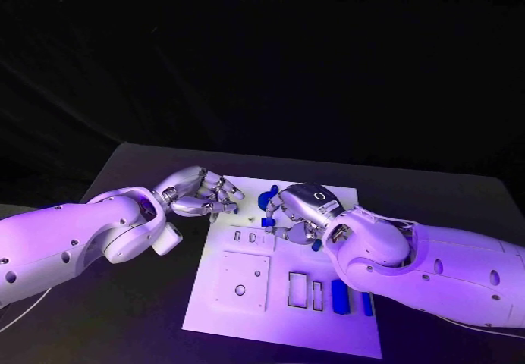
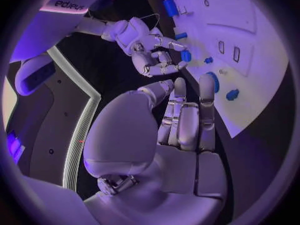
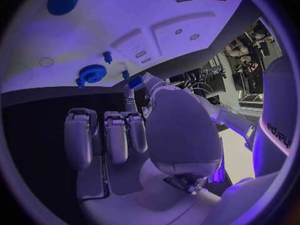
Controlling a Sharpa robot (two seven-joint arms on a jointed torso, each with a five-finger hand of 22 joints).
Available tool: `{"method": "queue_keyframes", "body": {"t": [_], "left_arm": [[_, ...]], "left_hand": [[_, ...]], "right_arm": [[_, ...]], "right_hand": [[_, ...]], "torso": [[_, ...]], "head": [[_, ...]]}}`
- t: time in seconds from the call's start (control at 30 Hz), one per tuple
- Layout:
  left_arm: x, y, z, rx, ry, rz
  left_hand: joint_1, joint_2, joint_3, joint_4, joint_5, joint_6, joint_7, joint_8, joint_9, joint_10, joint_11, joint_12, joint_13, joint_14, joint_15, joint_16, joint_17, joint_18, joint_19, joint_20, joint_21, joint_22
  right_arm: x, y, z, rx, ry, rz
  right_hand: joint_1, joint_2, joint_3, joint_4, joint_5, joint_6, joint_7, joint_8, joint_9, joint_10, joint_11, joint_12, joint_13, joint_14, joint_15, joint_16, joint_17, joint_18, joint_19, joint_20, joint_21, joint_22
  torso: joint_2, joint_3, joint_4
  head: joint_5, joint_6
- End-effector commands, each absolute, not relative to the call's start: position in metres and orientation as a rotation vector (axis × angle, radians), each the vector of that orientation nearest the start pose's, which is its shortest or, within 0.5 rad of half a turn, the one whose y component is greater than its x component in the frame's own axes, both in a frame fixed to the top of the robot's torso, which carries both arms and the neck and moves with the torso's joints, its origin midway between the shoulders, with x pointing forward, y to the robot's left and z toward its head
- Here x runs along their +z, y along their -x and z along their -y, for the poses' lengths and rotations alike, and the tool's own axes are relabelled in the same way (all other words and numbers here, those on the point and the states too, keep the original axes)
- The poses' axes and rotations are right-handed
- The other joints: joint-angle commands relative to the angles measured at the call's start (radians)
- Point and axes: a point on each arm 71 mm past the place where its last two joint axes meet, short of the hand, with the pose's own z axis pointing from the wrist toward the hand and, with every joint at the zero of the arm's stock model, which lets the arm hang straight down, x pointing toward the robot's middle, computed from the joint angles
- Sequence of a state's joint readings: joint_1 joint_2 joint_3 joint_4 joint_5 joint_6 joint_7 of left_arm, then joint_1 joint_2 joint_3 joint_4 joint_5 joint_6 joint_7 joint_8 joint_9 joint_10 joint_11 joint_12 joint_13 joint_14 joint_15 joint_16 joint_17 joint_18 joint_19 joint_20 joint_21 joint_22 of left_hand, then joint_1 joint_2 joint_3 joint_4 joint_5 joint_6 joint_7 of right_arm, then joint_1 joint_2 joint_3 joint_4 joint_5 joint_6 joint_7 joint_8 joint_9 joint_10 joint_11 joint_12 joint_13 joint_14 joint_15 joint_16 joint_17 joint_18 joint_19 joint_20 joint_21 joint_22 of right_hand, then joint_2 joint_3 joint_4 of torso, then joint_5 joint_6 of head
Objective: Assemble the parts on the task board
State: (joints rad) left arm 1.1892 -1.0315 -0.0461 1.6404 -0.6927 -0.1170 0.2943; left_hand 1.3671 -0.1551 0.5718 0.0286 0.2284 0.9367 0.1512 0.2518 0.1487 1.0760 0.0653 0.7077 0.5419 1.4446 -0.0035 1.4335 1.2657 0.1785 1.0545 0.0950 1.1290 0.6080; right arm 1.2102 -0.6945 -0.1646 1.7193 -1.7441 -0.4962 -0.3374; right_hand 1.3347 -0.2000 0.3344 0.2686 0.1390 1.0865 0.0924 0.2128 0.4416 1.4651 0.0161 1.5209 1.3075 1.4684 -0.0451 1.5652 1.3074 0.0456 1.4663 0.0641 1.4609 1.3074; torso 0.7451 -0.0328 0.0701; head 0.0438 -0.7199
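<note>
The white task board (image 1: 219,318) lies in the middle of the black table. My right hand (image 1: 304,211) hovers over its far half and pinches a small blue part (image 1: 267,221) between thumb and a finger; the pinch is plain in the right wrist view (image 3: 134,81) and in the left wrist view (image 2: 185,56). A blue gear (image 1: 266,200) sits on the board just beyond that part, also seen as the gear (image 3: 92,74). My left hand (image 1: 202,196) hovers over the board's far left corner, fingers stretched out (image 2: 184,120), holding nothing.
Two long blue bars (image 1: 341,296) lie at the board's near right, beside rectangular slots (image 1: 297,290). A raised square plate (image 1: 243,280) takes the near left. Small blue pieces (image 2: 232,94) stand near the gear. The dark table (image 1: 143,303) surrounds the board.
</note>
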Motion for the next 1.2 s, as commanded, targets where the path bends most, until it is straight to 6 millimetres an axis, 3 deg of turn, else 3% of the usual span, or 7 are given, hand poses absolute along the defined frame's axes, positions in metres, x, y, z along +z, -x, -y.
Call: {"method": "queue_keyframes", "body": {"t": [0.03,0.07,0.13,0.17,0.47,0.77,1.2], "left_arm": [[-0.178,-0.442,-0.236,-1.32,0.191,-1.732],[-0.179,-0.441,-0.235,-1.316,0.174,-1.734],[-0.18,-0.438,-0.233,-1.307,0.136,-1.741],[-0.181,-0.437,-0.232,-1.303,0.12,-1.744],[-0.185,-0.432,-0.222,-1.245,0.005,-1.768],[-0.188,-0.431,-0.215,-1.189,-0.062,-1.795],[-0.191,-0.433,-0.21,-1.172,-0.07,-1.817]], "left_hand": [[-0.013,0.005,0.021,0.001,0.003,0.001,-0.006,0.014,0.006,-0.028,-0.004,0.106,0.073,0.018,-0.001,0.025,0.041,-0.015,0.027,0.0,0.047,0.065],[-0.015,0.007,0.026,0.001,0.003,0.001,-0.007,0.018,0.007,-0.032,-0.005,0.131,0.089,0.022,-0.001,0.03,0.05,-0.017,0.034,-0.001,0.058,0.081],[-0.022,0.011,0.033,0.004,0.003,0.001,-0.009,0.03,0.012,0.019,-0.007,0.278,0.231,0.036,-0.004,0.044,0.076,-0.024,0.055,-0.003,0.087,0.125],[-0.024,0.011,0.034,0.004,0.002,0.0,-0.009,0.033,0.013,0.037,-0.007,0.318,0.271,0.04,-0.003,0.049,0.086,-0.026,0.062,-0.003,0.095,0.138],[-0.028,0.013,0.057,0.001,0.004,-0.025,-0.004,0.023,0.009,0.119,-0.003,0.478,0.443,0.065,-0.001,0.074,0.139,-0.042,0.114,-0.002,0.15,0.233],[-0.033,0.009,0.079,0.001,0.006,-0.043,-0.002,0.004,0.002,0.137,-0.003,0.519,0.486,0.069,0.0,0.078,0.146,-0.047,0.13,0.0,0.17,0.264],[-0.031,-0.001,0.112,-0.006,0.008,-0.066,-0.002,-0.023,-0.007,0.124,-0.012,0.52,0.481,0.067,-0.006,0.077,0.143,-0.047,0.13,-0.004,0.178,0.27]], "right_arm": [[-0.19,-0.416,0.085,0.775,0.335,-1.477],[-0.191,-0.416,0.085,0.774,0.334,-1.481],[-0.192,-0.417,0.086,0.774,0.331,-1.486],[-0.192,-0.417,0.086,0.774,0.329,-1.487],[-0.193,-0.416,0.085,0.782,0.32,-1.483],[-0.193,-0.415,0.085,0.788,0.314,-1.486],[-0.192,-0.413,0.083,0.805,0.302,-1.484]], "right_hand": [[0.006,-0.004,0.001,-0.007,-0.002,0.001,-0.006,0.002,0.001,0.077,-0.007,-0.007,0.219,0.102,-0.007,0.006,0.263,-0.016,0.039,-0.006,-0.001,0.19],[0.006,-0.004,0.001,-0.007,-0.002,0.001,-0.006,0.002,0.001,0.077,-0.007,-0.007,0.219,0.102,-0.007,0.006,0.263,-0.016,0.039,-0.006,-0.001,0.19],[0.006,-0.004,0.001,-0.007,-0.002,0.001,-0.006,0.002,0.001,0.077,-0.007,-0.007,0.219,0.102,-0.007,0.006,0.263,-0.016,0.039,-0.006,-0.001,0.19],[0.006,-0.004,0.001,-0.007,-0.002,0.001,-0.006,0.002,0.001,0.077,-0.007,-0.007,0.219,0.102,-0.007,0.006,0.263,-0.016,0.039,-0.006,-0.001,0.19],[0.007,-0.005,0.001,-0.007,-0.002,0.001,-0.006,0.002,0.001,0.078,-0.007,-0.005,0.221,0.102,-0.007,0.006,0.263,-0.017,0.041,-0.006,0.002,0.192],[0.007,-0.005,0.001,-0.007,-0.002,0.002,-0.006,0.002,0.001,0.078,-0.006,-0.006,0.22,0.102,-0.007,0.006,0.263,-0.017,0.041,-0.006,0.002,0.192],[0.007,-0.004,0.001,-0.006,-0.002,0.002,-0.006,0.002,0.001,0.078,-0.006,-0.005,0.221,0.102,-0.007,0.006,0.263,-0.017,0.041,-0.006,0.002,0.192]], "torso": [[0.0,-0.0015,0.0022],[0.0,-0.0015,0.0022],[0.0,-0.0029,0.0015],[0.0,-0.0031,0.0013],[0.001,-0.0037,0.0007],[0.0,-0.0046,0.0014],[0.0,-0.0033,0.0006]], "head": [[0.001,-0.002],[0.001,-0.002],[0.001,-0.003],[0.001,-0.003],[0.001,-0.006],[-0.001,-0.01],[-0.001,-0.012]]}}
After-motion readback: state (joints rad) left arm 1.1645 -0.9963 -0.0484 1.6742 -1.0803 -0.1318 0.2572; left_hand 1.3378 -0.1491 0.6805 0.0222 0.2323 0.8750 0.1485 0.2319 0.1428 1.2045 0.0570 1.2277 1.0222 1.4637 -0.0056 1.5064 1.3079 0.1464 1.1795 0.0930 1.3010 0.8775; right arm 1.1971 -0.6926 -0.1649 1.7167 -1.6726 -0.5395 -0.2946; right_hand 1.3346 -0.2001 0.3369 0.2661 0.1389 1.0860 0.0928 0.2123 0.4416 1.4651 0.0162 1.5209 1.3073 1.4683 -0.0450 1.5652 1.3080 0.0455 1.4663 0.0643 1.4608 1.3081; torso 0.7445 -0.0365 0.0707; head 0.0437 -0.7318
